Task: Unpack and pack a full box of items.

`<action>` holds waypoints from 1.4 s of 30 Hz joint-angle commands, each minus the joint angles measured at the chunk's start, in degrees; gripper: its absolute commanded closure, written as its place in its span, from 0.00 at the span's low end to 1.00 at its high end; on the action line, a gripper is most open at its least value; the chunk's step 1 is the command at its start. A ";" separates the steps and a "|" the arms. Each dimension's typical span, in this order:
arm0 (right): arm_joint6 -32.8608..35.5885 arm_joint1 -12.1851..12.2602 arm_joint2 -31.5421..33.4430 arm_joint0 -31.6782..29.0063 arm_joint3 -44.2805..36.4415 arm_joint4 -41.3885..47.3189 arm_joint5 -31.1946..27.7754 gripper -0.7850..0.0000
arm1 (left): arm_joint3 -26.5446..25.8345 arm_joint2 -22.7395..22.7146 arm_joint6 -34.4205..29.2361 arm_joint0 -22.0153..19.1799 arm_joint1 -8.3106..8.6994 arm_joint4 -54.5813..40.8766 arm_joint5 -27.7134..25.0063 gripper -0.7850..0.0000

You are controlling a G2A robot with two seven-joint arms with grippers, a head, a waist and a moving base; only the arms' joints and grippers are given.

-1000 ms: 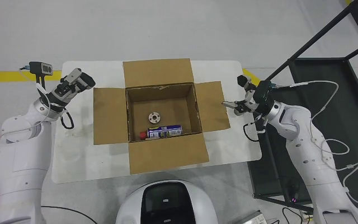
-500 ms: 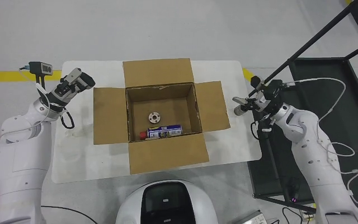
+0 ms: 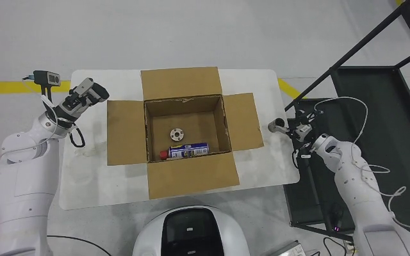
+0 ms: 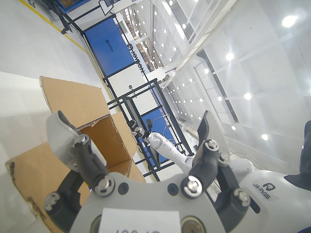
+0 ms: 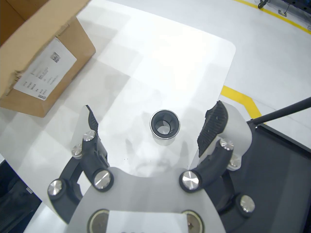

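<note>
Silver, black-lined sleeve (image 5: 165,132) stands upright near the wide-open, empty right end effector (image 5: 154,111).

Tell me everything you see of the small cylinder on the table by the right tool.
The cylinder is a short hollow sleeve, silvery outside, black and ribbed inside. It stands upright, open end up, on the white table beside the cardboard box, clear of it. Only the table touches it; the right tool is open and apart from it.

Matt cardboard box (image 3: 180,83), glossy table (image 3: 96,182), metal-rimmed cylinder (image 5: 165,138).
</note>
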 commanded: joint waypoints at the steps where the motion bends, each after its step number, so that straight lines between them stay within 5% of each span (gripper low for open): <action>1: -0.66 -0.70 -2.27 2.66 4.18 -1.30 1.16 0.00 | 0.00 0.00 0.00 0.00 0.00 0.00 0.00 0.00; 14: -2.40 -4.33 -10.78 12.31 19.67 -4.39 2.77 0.00 | 0.00 0.00 0.00 0.00 0.00 0.00 0.00 0.00; 16: -2.60 -4.78 -11.42 13.36 21.36 -4.26 3.18 0.18 | 0.00 0.00 0.00 0.00 0.00 0.00 0.00 0.00; 17: -2.65 -4.99 -11.75 13.86 22.05 -4.34 3.34 0.51 | 0.00 0.00 0.00 0.00 0.00 0.00 0.00 0.00; 18: -2.77 -5.19 -12.07 14.31 22.68 -4.41 3.46 0.72 | 0.00 0.00 0.00 0.00 0.00 0.00 0.00 0.00; 20: -3.02 -5.55 -12.64 15.19 23.88 -4.53 3.61 1.00 | 0.00 0.00 0.00 0.00 0.00 0.00 0.00 0.00; 32: -8.42 -6.44 -14.70 18.46 27.98 -6.09 2.88 1.00 | 0.00 0.00 0.00 0.00 0.00 0.00 0.00 0.00; 42: -24.02 -1.91 -11.87 18.64 14.84 -12.78 -5.93 1.00 | 0.00 0.00 0.00 0.00 0.00 0.00 0.00 0.00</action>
